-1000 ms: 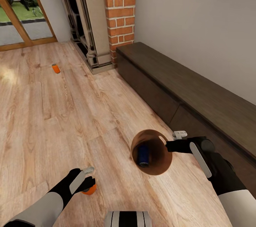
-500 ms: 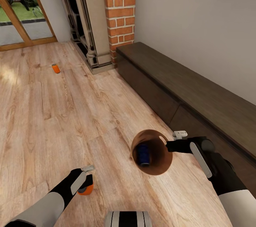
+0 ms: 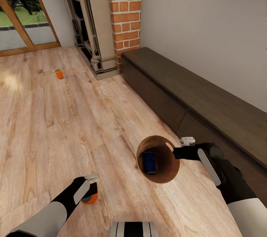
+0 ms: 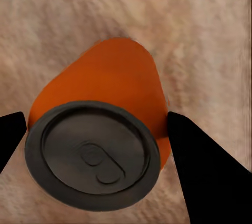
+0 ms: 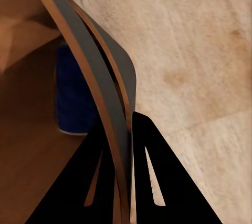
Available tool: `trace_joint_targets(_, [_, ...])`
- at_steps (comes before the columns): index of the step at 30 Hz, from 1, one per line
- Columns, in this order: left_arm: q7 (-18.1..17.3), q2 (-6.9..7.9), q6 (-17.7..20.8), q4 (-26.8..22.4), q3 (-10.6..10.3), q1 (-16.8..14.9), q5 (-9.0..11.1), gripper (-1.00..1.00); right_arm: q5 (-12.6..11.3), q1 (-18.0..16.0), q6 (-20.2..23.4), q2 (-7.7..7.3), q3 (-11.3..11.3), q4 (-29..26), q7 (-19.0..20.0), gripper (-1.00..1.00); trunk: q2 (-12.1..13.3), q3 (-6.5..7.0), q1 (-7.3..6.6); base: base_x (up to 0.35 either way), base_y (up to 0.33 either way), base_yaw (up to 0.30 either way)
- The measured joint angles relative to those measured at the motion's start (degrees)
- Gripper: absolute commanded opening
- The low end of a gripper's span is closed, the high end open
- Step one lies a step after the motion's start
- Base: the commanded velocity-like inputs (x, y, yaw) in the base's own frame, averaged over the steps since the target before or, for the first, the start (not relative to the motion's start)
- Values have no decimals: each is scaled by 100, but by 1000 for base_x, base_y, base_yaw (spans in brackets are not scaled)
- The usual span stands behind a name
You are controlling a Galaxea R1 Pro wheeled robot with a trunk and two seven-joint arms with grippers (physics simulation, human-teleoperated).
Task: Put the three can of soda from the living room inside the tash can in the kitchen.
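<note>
While the long dark cabinet [image 3: 207, 103] runs along the wall past the brick fireplace [image 3: 124, 14], the right gripper [image 3: 177, 147] is clamped on the rim of the trash can [image 3: 171, 167], one finger inside the wall and one outside, and the blue soda can [image 3: 150, 162] lies within the copper-brown interior just beyond the inner finger. The left gripper [image 3: 90, 186] stands over an orange soda can [image 4: 105, 124] on the plank floor [image 3: 55, 125], its fingers [image 4: 202, 174] spread on either side of the can, touching or very nearly so. Another orange can [image 3: 59, 74] lies well apart from both grippers, near the fireplace.

Right gripper [image 5: 123, 182] jaws clamped on tash can [image 5: 113, 77] rim; blue soda can [image 5: 76, 98] inside; wood floor [image 5: 199, 50] beyond.
</note>
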Motion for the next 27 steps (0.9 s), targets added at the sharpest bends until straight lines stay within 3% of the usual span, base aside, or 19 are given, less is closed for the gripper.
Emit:
trace_joint_targets(12, [-148,-4,0,-115,45,25,29,-100,5,4,0,39,15,97,-1,-100,16,266,-31,0,0,0])
trace_joint_targets(15, [-126,27,142,-981,60,308,45,-100,4,-4,1,43,23,199,2,-100,20,332,-39,0,0,0])
trace_joint_targets(18, [-28,60,675,-2460,180,846,43,-100,27,-8,0,50,26,435,-1,-100,24,399,-47,0,0,0])
trace_joint_targets(19, [15,62,766,-2745,228,947,34,-100,63,-8,-3,50,25,452,-5,-100,25,420,-49,0,0,0])
trace_joint_targets(20, [172,44,1032,-3497,339,1207,42,-100,74,-5,-3,49,24,480,-6,-100,27,441,-52,0,0,0])
trace_joint_targets(22, [364,10,1299,-4324,413,1445,56,-100,54,-4,-2,49,27,500,-8,-100,29,485,-57,0,0,0])
trace_joint_targets(27, [530,-20,1863,-5638,482,1653,55,-100,22,-9,0,86,9,534,-12,-100,36,595,-70,0,0,0])
